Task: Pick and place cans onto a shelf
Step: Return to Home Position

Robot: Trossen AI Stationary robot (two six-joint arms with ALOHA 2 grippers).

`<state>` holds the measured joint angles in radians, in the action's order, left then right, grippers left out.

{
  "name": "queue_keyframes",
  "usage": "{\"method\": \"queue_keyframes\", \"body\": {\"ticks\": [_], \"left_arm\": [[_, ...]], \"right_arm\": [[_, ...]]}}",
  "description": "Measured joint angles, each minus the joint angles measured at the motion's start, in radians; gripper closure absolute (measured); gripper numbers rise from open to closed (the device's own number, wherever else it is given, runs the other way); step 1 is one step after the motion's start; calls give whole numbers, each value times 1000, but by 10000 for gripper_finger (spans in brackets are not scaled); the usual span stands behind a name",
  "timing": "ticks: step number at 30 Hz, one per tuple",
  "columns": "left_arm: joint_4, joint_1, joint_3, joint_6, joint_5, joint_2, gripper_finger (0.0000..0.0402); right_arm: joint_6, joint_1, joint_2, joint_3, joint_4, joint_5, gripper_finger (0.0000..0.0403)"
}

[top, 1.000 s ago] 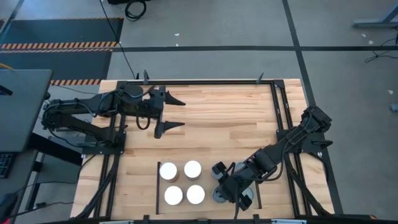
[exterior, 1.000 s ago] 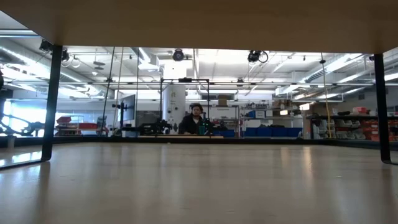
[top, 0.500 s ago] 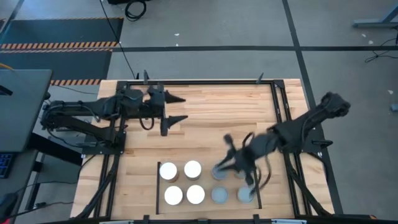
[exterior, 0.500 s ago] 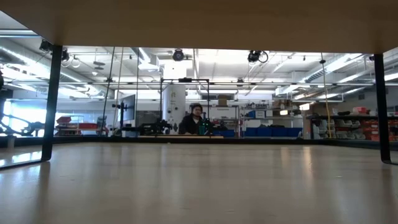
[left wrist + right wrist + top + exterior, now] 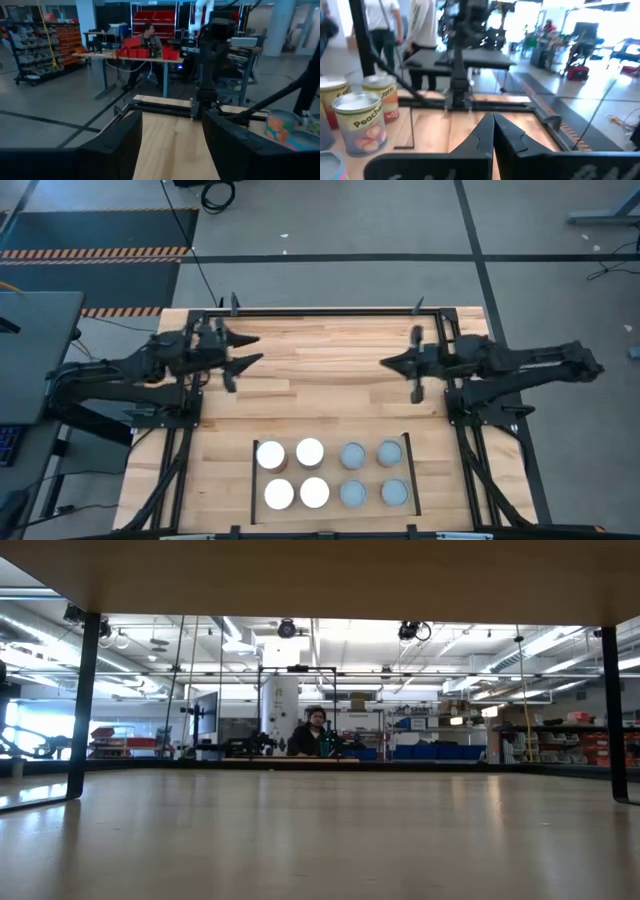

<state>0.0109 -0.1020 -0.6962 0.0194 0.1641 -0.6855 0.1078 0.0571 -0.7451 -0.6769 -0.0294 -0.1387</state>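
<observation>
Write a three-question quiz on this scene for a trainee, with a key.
1. How many cans stand on the shelf? A six, B eight, C four.
2. True or false: the left gripper and the right gripper both hang away from the shelf, holding nothing.
3. Fill in: the four white-topped cans fill the half of the shelf on the robot's ___ side.

Key: 1 B. 2 True: the left gripper is open and empty, and the right gripper is shut on nothing. 3 left.
</observation>
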Motion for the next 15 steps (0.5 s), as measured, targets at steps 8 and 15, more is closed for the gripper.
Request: {"method": "queue_keyframes", "body": {"ticks": [8, 15], "left_arm": [[-71, 1, 211, 37, -11, 316, 191], [-68, 1, 398, 53, -15, 532, 191]], "right_arm": [[-91, -25, 384, 158, 134, 16, 390], [-193, -8, 701, 274, 236, 40, 398]]}}
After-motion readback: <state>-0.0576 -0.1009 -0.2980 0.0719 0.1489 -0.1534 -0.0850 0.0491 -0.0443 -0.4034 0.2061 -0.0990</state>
